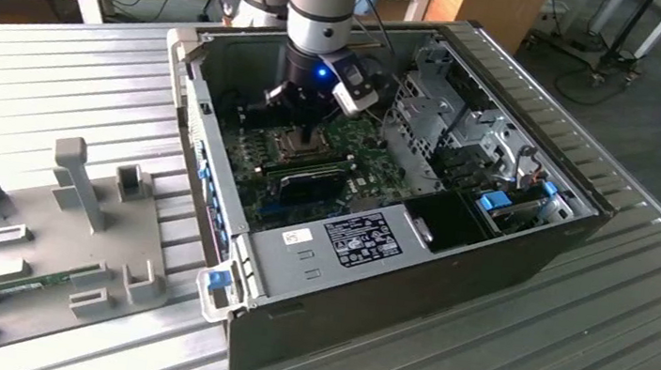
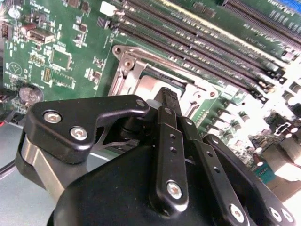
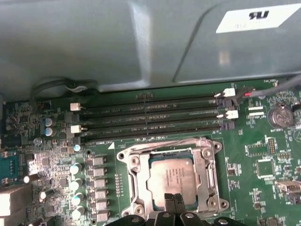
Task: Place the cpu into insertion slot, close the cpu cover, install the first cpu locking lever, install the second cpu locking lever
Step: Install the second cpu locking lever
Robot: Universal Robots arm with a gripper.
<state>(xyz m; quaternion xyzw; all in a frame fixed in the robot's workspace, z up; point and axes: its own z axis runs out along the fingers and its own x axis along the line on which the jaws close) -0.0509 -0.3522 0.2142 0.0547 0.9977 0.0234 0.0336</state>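
The cpu point(image 3: 172, 177) sat in the insertion slot point(image 3: 141, 186) w/ the cpu cover point(image 3: 207, 176) down. Gripper point(image 3: 172, 198) hovered at its edge, fingers closed together, holding nothing.

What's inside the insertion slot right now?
The cpu lies inside the insertion slot, with the cpu cover framing it. The gripper hides its near edge in the first wrist view.

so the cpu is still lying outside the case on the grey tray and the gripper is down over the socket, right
Not quite. The first wrist view shows the cpu already seated in the insertion slot on the motherboard, not on the tray. The gripper is indeed down over the socket.
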